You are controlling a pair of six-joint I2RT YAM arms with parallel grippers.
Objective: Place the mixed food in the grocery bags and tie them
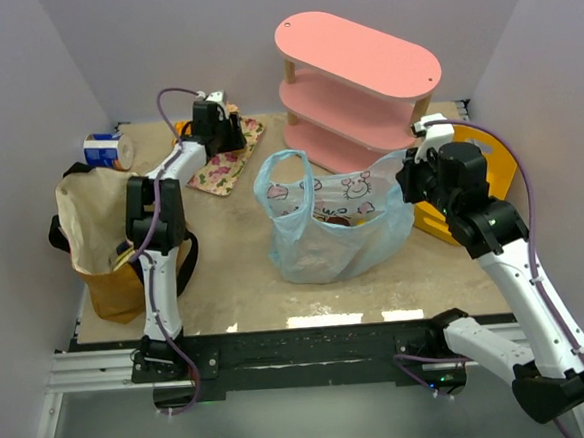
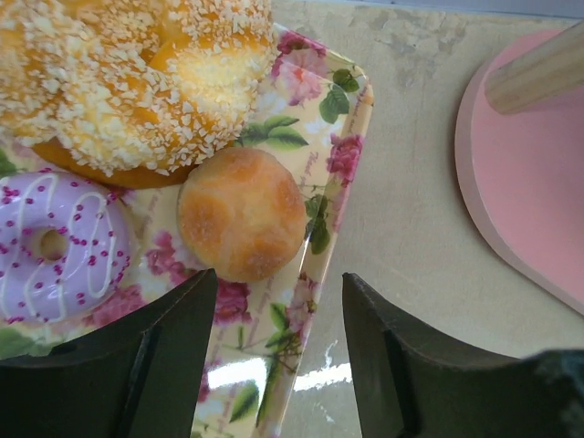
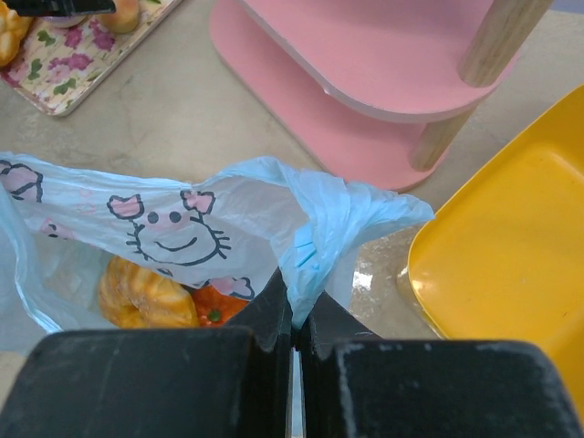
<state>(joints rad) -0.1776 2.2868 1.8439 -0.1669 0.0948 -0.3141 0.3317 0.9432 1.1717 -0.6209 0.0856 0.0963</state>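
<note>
left tool [image 2: 278, 297]: released, jaws apart with nothing between them, hanging over the floral tray [image 2: 349, 137] near the desk's far edge, left of centre.
small orange bun [image 2: 242, 214]: on the tray, just beyond the left tool's fingertips and untouched, just beside the braided bread [image 2: 137, 82] and the purple doughnut [image 2: 55, 246].
right tool [image 3: 294, 319]: clenched on the right-hand handle of the light-blue bag [image 3: 182, 210], pinching the gathered plastic.
light-blue bag: middle of the desk [image 1: 236, 283], mouth open, with a glazed doughnut [image 3: 146, 292] and a small orange fruit [image 3: 214, 306] inside.
tan tote [image 1: 93, 233]: upright at the desk's left edge, mouth open.
pink shelf [image 1: 357, 74]: far edge, behind the bag.
yellow basket [image 3: 511, 237]: right edge, just beside the right tool.
</note>
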